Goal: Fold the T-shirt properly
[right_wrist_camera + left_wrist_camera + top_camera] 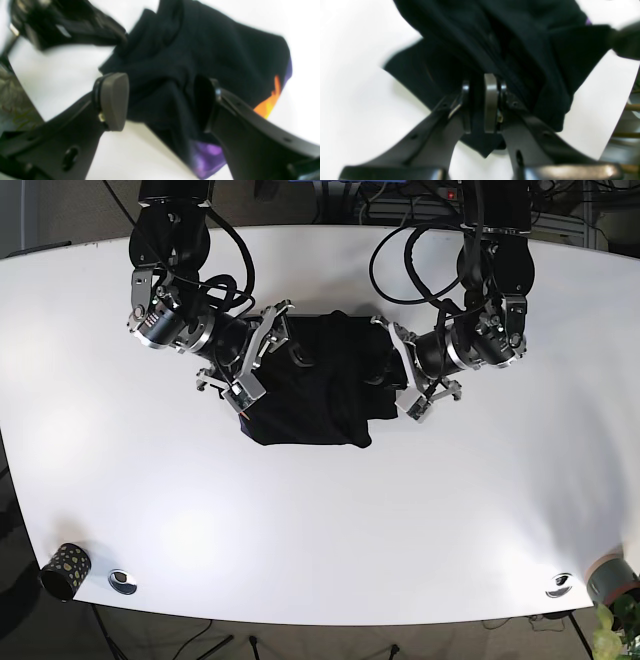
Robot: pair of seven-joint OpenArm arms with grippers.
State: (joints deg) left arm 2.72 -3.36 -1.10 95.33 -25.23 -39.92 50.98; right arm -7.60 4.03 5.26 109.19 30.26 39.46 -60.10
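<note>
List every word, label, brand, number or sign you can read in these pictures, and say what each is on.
None can be read.
T-shirt: a purple and orange print shows at its edge, with no letters visible.
Left gripper and right gripper: no markings readable; both wrist views are blurred.
Cup at the table corner: a dotted pattern, too small to tell.

Two black-shelled arms with silver metal wrist joints and looping black cables are seen at upper left and upper right of the base view. Grey rounded rubber pads (113, 101) are mounted on black screw-holed fingers.
</note>
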